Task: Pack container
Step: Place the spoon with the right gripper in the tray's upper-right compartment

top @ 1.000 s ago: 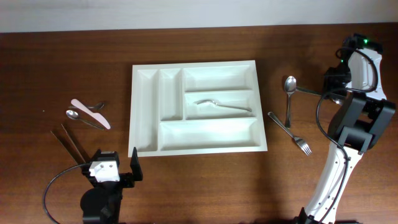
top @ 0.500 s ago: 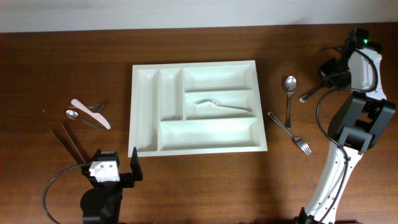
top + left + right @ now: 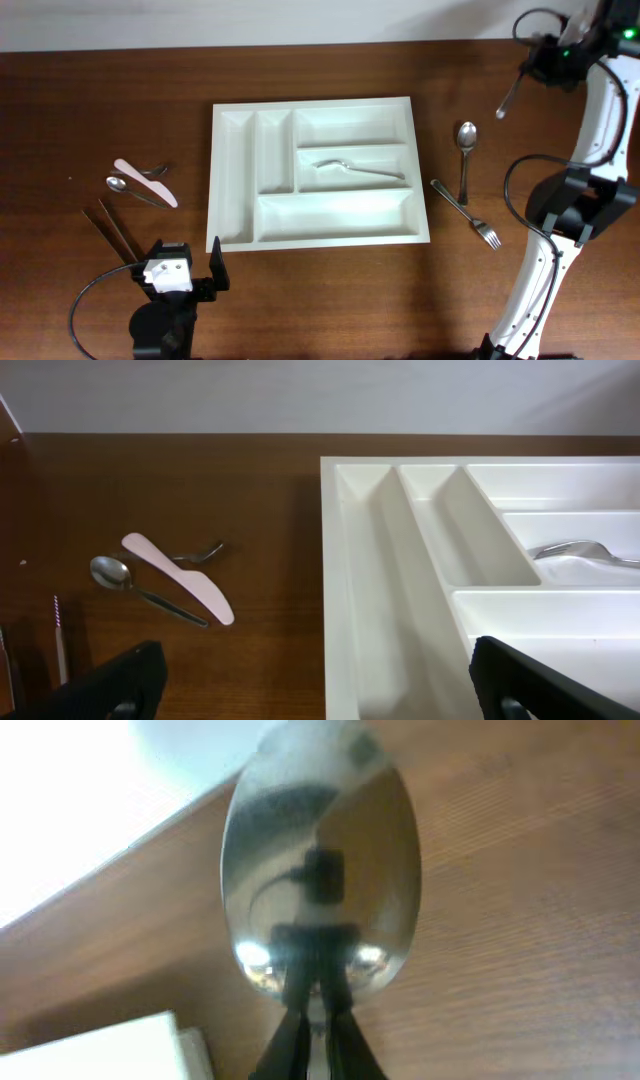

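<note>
Far left, off to the left gripper's left and ahead of it: pair of thin sticks (image 3: 115, 229), small spoon (image 3: 128, 189), pink spreader (image 3: 146, 183), and a small fork (image 3: 156, 171) half under it. All lie flat on the table (image 3: 80, 110).

Left gripper (image 3: 186, 268) is parked low with its jaws spread as wide as they go, holding nothing.

The container (image 3: 312, 238) sits just ahead of that gripper and to its right, flat on the table. One packed fork (image 3: 356, 168) lies in the middle long compartment, and the other compartments look bare. We judge it to be stiff moulded plastic, light for its size and smooth-walled, so it is likely to skate on the wood if bumped. If it has to be shifted, take the outer rim wall. Otherwise leave it alone and drop items in from above.

Right of the container, between it and the right arm: loose spoon (image 3: 466, 141) and loose fork (image 3: 466, 213), close together and apart from the container.

Right gripper (image 3: 530, 72) is up at the far right, clamped tight on the neck of the held spoon (image 3: 508, 100), whose handle hangs out past the fingertips. The container is well off to this gripper's left and nearer the robot. We judge the steel to be rigid, light and slick, so a neck grip can let it swing.
</note>
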Controlling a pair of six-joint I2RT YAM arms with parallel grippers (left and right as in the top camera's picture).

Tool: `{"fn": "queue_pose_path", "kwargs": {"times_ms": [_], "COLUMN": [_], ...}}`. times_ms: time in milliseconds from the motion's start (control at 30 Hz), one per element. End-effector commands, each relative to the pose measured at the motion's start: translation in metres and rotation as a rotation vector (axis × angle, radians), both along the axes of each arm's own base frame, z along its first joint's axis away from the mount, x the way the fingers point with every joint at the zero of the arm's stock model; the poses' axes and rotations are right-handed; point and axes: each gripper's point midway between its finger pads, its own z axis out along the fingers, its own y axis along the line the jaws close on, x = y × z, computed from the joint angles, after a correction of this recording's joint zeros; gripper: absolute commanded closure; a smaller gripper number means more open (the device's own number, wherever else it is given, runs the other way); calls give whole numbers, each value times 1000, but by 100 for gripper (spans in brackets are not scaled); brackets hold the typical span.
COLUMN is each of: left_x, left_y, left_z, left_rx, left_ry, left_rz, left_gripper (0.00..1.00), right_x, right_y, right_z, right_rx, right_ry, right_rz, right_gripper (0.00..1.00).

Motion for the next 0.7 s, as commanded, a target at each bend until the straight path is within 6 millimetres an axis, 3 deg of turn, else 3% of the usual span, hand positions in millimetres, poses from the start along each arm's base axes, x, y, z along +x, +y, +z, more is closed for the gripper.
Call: {"fn": "queue_pose_path", "kwargs": {"times_ms": [0,133,167,300,333,500,667], "left_x": [0,0,0,0,0,0,0], "left_y": [-2,-2,-2,-2,-2,-2,-2], "left_z": [-1,-1,-1,-1,-1,-1,-1], "left_rx": [13,13,13,13,13,13,13], "left_ry": [-1,-1,-1,-1,-1,-1,-1], "left_rz": [-15,-15,-15,-15,-15,-15,-15], "left_gripper": [1,1,1,1,1,1,1], "right_x": [-1,-2,0,4,5,2,-9], "right_y": [56,113,141,186,205,245,251], "right_z": [46,51,50,43,41,27,23], "right_rx": [29,80,116,95,68,-100,-197], "right_ry": [-127,-94,-61,-7,-2,49,71], "right_rz": [196,250,241,185,185,21,-345], "right_gripper": [96,96,96,96,96,96,96]}}
